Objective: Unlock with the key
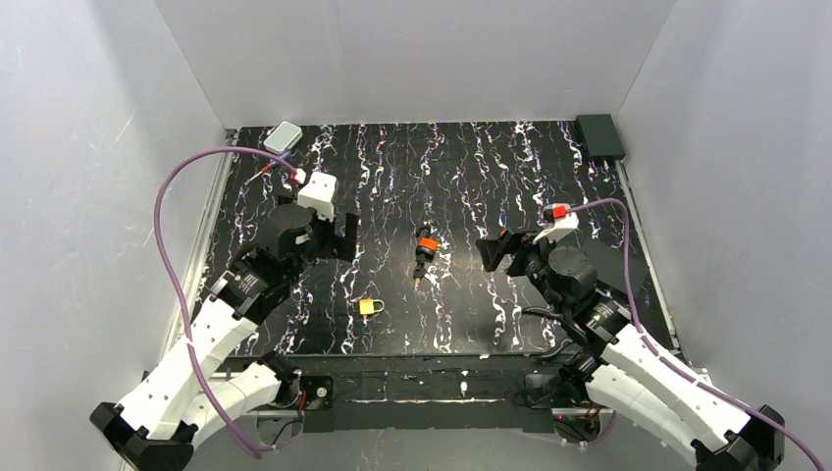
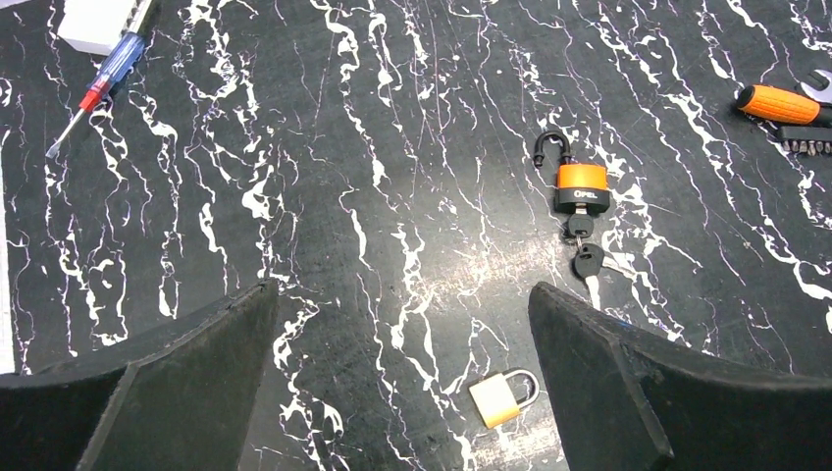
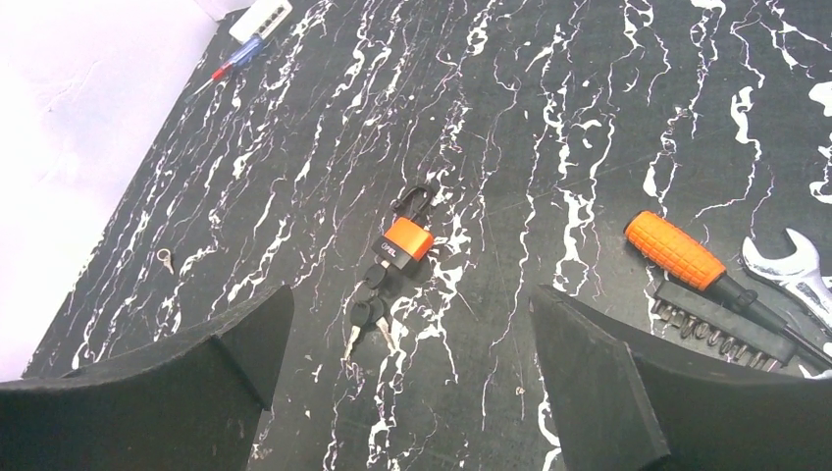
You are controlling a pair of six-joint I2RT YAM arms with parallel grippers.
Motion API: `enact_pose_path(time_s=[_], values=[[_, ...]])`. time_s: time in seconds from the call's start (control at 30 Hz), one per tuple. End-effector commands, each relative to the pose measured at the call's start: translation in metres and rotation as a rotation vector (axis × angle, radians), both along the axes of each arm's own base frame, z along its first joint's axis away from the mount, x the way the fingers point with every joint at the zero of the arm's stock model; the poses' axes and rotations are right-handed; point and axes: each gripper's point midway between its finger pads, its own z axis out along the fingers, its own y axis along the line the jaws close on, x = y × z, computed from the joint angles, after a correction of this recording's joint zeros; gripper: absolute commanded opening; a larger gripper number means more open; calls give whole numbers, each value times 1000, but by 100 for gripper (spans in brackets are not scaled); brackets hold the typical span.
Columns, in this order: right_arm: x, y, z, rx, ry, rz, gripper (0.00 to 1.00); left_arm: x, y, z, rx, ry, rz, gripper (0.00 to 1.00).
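Note:
The small orange padlock (image 1: 425, 244) lies mid-table, its black shackle (image 2: 551, 147) sprung out of the body on one side. The dark key (image 2: 579, 227) sits in its keyhole, with spare keys (image 2: 590, 263) on the same ring below it. The padlock (image 3: 408, 240) and the key (image 3: 378, 278) also show in the right wrist view. My left gripper (image 1: 343, 235) is open and empty, left of the padlock. My right gripper (image 1: 494, 252) is open and empty, right of it. Neither touches the padlock or the key.
A yellow padlock (image 1: 369, 306) lies near the front, between my left fingers in the wrist view (image 2: 500, 396). An orange-handled screwdriver (image 3: 677, 250), a bit holder (image 3: 721, 324) and a wrench (image 3: 795, 270) lie right. A blue-red screwdriver (image 2: 108, 78) and a white box (image 1: 284, 135) lie far left.

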Motion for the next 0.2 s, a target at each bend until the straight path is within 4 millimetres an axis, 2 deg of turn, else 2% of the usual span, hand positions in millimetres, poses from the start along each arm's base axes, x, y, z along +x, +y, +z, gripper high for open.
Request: enact_pose_path(time_s=[0.0, 0.17], values=[[4, 0, 6, 15, -17, -18, 98, 0, 8, 4, 9, -25, 29, 98], [10, 1, 4, -12, 14, -32, 98, 0, 10, 3, 14, -25, 34, 98]])
